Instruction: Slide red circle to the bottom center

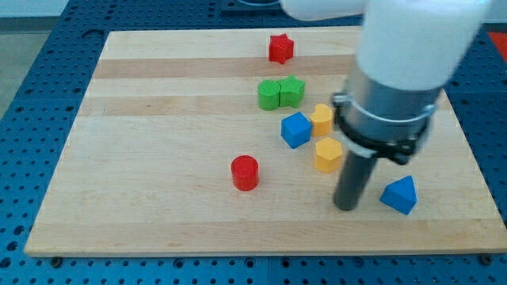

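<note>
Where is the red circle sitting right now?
The red circle block sits alone on the wooden board, slightly to the view's left of centre, below-left of the blue cube.

Lab bench: wooden board [158, 158] on blue perforated table [32, 95], robot arm [396, 71] overhead.

No readable text, labels, brands, numbers or signs anywhere in camera view. Worktop [158, 158] is plain wood, unmarked. Blocks carry no print. The arm's white and grey housing shows no lettering.
</note>
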You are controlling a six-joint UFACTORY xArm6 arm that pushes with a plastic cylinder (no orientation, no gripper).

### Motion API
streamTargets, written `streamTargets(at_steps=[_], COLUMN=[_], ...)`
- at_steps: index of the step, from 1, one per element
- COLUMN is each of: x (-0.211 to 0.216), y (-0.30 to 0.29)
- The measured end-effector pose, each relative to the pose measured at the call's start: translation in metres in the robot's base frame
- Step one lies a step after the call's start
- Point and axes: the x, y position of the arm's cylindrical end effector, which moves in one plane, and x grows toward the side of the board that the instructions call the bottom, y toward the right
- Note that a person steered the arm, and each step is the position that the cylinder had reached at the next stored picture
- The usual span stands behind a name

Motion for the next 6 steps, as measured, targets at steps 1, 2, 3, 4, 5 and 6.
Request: streamTargets(at_steps=[1, 2, 3, 4, 5, 6], x=[0.003, 0.003, 0.002, 0.000, 0.000, 0.000], y=[-0.066, -0.152, -0.206, -0.220, -0.235, -0.282])
